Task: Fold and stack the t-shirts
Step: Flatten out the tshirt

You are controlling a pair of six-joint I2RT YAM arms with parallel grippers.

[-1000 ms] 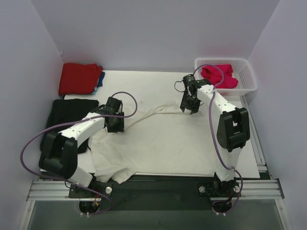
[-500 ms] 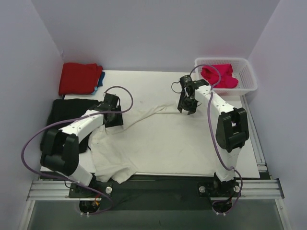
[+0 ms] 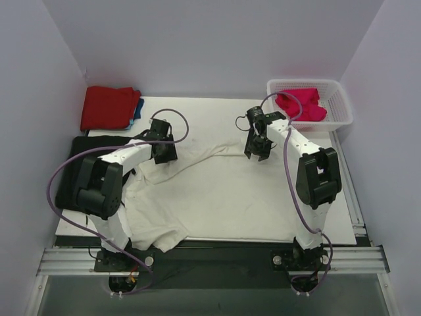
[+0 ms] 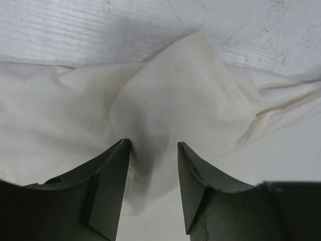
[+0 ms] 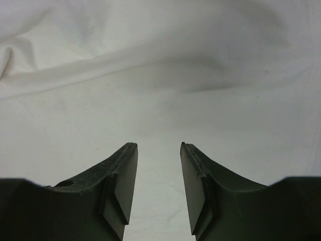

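Note:
A large cream-white t-shirt (image 3: 217, 191) lies spread and creased over the white table (image 3: 210, 108). My left gripper (image 3: 164, 151) is at the shirt's far left part. In the left wrist view it (image 4: 153, 143) is open, with a raised pointed fold of cream cloth (image 4: 175, 95) just beyond and between its tips. My right gripper (image 3: 258, 149) hovers over the shirt's far right part, and it (image 5: 158, 144) is open with only flat cloth (image 5: 160, 65) below. A folded red shirt (image 3: 108, 107) lies on a blue one (image 3: 137, 112) at the far left. A magenta-pink shirt (image 3: 300, 104) sits in a basket.
The white plastic basket (image 3: 341, 105) stands at the far right corner. A black cloth or mat (image 3: 92, 155) lies along the table's left side, partly under the left arm. Purple cables loop off both arms. Walls close in on three sides.
My left gripper has moved toward the far side of the table and its jaws stand a little wider. The right gripper has barely moved, still open.

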